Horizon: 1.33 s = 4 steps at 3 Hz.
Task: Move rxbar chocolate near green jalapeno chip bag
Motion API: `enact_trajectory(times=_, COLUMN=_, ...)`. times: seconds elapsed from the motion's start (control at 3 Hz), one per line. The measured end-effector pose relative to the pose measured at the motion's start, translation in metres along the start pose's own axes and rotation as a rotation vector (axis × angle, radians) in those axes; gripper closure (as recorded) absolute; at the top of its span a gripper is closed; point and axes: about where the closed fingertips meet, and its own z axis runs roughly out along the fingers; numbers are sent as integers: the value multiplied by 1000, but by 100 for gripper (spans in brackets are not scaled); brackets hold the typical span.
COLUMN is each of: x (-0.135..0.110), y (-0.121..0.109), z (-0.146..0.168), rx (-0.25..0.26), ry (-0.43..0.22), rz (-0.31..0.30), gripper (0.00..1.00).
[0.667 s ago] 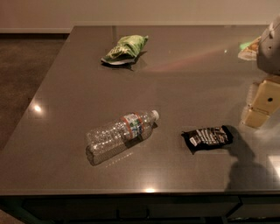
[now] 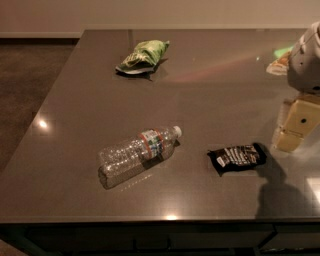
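Grey tabletop (image 2: 210, 95) holds rxbar chocolate (image 2: 237, 157) near the tool (image 2: 293, 131), gripper state unclear.

Kitchen-like break area: dark polished countertop (image 2: 225, 85) with chip bag (image 2: 142, 56) and bottle (image 2: 137, 152), gripper (image 2: 292, 131) above its right edge.

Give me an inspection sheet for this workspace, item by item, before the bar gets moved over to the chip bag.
Surface: dark grey table, glossy, with light glints.
Job's things: black chocolate bar lying flat near the front right; green chip bag at the far side, well apart from it.
Clutter: clear plastic bottle on its side, left of the bar.
Grippers: one gripper at the right edge, right of the bar, not touching it.
Cables: nothing seen.
Surroundings: dark floor to the left; pale wall behind.
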Motion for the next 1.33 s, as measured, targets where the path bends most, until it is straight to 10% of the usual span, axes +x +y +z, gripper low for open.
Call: enact_trajectory(times=1.33, x=-10, y=24, z=90, rx=-172, ry=-27, rz=-105, gripper=0)
